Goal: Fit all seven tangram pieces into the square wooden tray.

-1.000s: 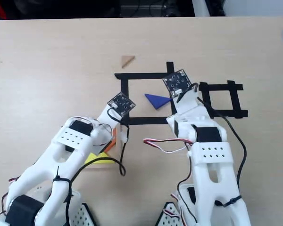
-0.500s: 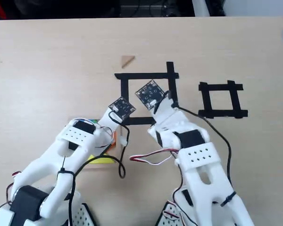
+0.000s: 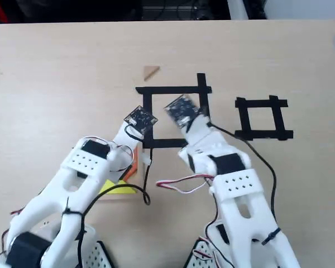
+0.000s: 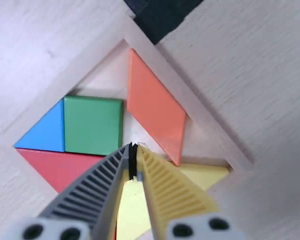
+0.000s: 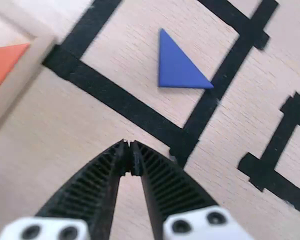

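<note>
Left end effector [image 4: 133, 149] closed, covering yellow piece [image 4: 209, 176]

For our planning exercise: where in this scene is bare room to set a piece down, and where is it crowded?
Free: the small taped square, and the tabletop around the tan triangle. In the tray, bare wood shows between the green square and orange parallelogram. Crowded: the tray, where the left end effector hangs.

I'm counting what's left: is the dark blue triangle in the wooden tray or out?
Out. The dark blue triangle lies flat on the table inside a black tape square, apart from the wooden tray.
</note>
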Controlling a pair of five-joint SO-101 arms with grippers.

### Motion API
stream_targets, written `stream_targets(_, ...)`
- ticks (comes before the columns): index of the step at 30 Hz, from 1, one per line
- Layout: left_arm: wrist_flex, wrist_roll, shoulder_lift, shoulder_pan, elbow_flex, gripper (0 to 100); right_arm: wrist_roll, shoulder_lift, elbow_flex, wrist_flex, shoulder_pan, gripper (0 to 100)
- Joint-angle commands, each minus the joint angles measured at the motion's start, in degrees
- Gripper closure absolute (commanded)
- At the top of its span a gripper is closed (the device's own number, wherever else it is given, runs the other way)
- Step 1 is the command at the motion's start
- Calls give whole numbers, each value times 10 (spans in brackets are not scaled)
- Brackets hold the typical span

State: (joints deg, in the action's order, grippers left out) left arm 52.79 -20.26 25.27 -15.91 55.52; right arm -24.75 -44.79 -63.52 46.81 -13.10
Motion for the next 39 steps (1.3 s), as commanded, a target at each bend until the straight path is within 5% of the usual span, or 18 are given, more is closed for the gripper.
stream_targets(1,-17,8,48,-19,11,970,0,-5,8,-16,28,987)
stream_targets(17,-84,13,-2,-16,29,970,1,-5,7,-18,27,987)
stream_targets(22,-40,13,66,-16,30,970,13,-6,8,-45,66,987)
stream_targets(28,7,14,164,-17,39,970,116,-7,29,-69,171,987)
stream_targets(39,18,23,203,-57,87,970,107,-6,29,-69,167,987)
